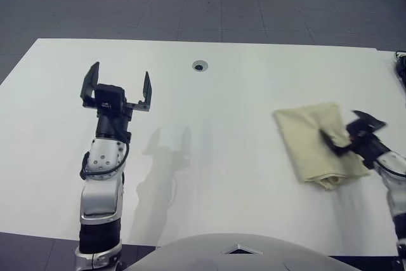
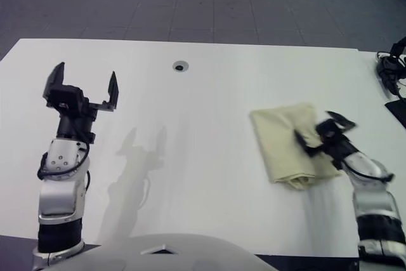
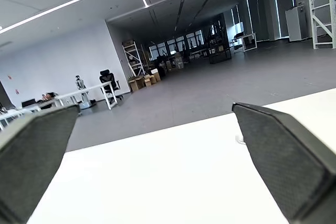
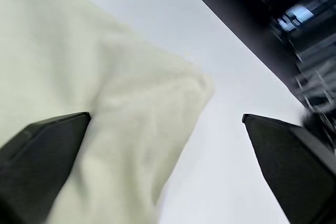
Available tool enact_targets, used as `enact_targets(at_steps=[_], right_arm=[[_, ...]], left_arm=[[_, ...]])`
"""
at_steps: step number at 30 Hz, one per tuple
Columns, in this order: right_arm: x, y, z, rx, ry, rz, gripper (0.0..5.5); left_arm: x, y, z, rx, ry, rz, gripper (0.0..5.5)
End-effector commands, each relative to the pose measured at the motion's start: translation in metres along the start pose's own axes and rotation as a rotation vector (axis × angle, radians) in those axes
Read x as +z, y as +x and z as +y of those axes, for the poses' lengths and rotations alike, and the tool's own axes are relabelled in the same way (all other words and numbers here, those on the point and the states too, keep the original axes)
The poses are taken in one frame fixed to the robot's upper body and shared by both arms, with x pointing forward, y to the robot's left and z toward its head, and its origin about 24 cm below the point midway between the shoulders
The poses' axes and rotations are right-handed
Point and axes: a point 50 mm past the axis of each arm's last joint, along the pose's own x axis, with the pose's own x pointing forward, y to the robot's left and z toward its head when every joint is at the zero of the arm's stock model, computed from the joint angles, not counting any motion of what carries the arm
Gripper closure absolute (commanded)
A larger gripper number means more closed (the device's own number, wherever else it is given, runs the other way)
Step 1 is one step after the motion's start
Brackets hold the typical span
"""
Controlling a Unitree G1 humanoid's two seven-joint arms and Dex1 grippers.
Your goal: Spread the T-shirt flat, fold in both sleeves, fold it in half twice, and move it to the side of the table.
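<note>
A pale yellow T-shirt (image 1: 314,141) lies folded into a small rectangle on the right part of the white table (image 1: 209,176). My right gripper (image 1: 350,132) hovers open over the shirt's right edge, one finger above the cloth and the other past its side. The right wrist view has the T-shirt (image 4: 100,103) close below the two dark fingertips (image 4: 42,150). My left gripper (image 1: 117,89) is held up over the left part of the table, open and with nothing in it, far from the shirt. Its wide-set fingers (image 3: 283,161) frame the left wrist view.
A small round cable hole (image 1: 200,66) sits near the table's far edge. Dark cables (image 2: 388,71) lie at the far right corner. Grey floor runs beyond the table's far edge.
</note>
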Motion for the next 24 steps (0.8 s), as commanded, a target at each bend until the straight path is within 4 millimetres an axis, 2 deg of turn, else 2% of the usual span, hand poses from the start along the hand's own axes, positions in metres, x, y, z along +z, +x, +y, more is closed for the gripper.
enact_targets(at_steps=[1,4,6,9,12,14,15,17,21,24], right_arm=[[-0.023,-0.008,0.014,-0.067,0.065,0.119,0.1],[-0.014,-0.005,0.015,-0.114,0.069,0.072,0.1],[0.001,0.0,0.013,-0.17,0.059,-0.023,0.1],[0.052,0.013,0.003,-0.286,-0.017,-0.325,0.1],[0.106,0.015,0.002,-0.37,-0.079,-0.651,0.1],[0.142,0.015,0.017,-0.381,-0.025,-0.867,0.1],[0.151,0.018,0.03,-0.359,0.043,-0.92,0.1],[0.155,0.025,0.062,-0.276,0.163,-0.948,0.1],[0.144,0.028,0.127,-0.132,0.433,-0.885,0.1],[0.134,0.022,0.15,-0.121,0.546,-0.846,0.1]], left_arm=[[0.001,-0.006,-0.018,-0.028,-0.042,0.022,0.11],[0.0,-0.009,-0.025,-0.046,-0.049,0.03,0.11],[-0.003,-0.011,-0.027,-0.048,-0.051,0.045,0.11],[-0.005,-0.011,-0.028,-0.037,-0.051,0.047,0.11],[-0.004,-0.009,-0.029,0.001,-0.069,0.017,0.11],[0.001,-0.005,-0.032,0.03,-0.085,-0.036,0.11],[0.002,-0.004,-0.036,0.028,-0.093,-0.052,0.11],[-0.001,0.0,-0.049,0.011,-0.109,-0.054,0.11],[-0.009,0.0,-0.076,-0.046,-0.209,-0.014,0.11],[-0.016,0.001,-0.08,-0.081,-0.219,-0.01,0.11]])
